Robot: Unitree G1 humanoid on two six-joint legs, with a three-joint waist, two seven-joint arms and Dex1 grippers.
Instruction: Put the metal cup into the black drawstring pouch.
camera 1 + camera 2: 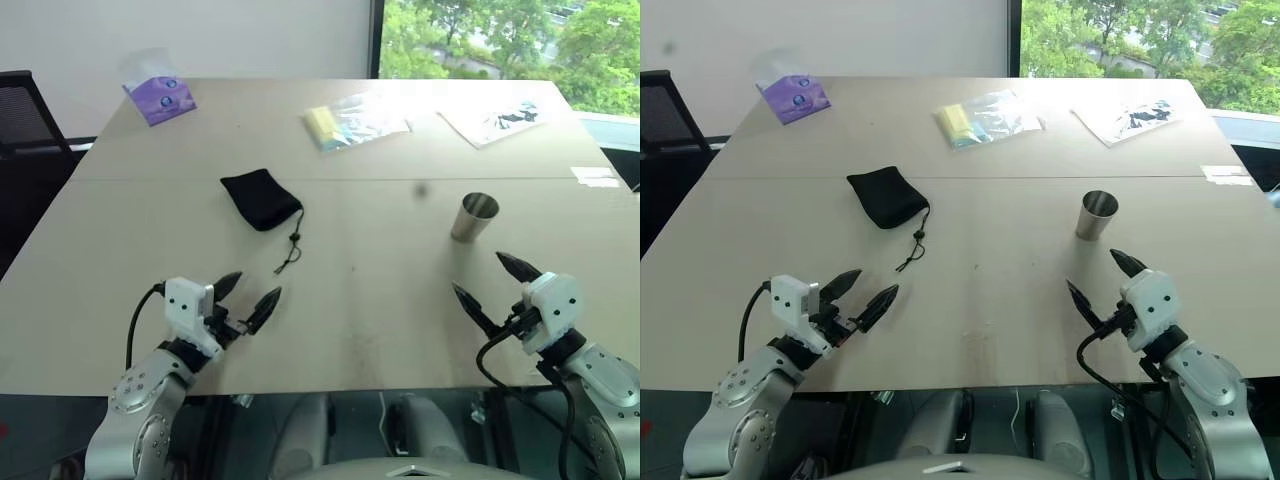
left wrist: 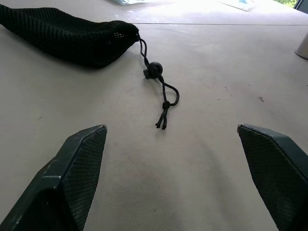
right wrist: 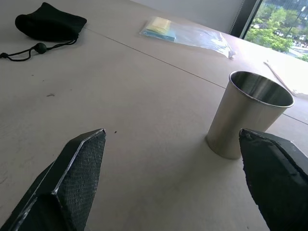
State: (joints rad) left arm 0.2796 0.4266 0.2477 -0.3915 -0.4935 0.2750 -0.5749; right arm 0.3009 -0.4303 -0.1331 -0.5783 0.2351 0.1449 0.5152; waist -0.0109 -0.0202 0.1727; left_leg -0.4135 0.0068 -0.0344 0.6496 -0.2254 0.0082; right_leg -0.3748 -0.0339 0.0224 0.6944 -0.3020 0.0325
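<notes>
I am holding my right gripper [image 1: 488, 281] spread wide and empty over the table [image 1: 380, 300], just short of the metal cup [image 1: 474, 217], which is standing upright with its mouth up. My left gripper [image 1: 251, 294] is hanging equally wide, carrying nothing, near the cord of the black drawstring pouch [image 1: 260, 198], which is lying flat, well apart from the cup. Nothing looks done yet: grasping, opening and loading are all remaining.
</notes>
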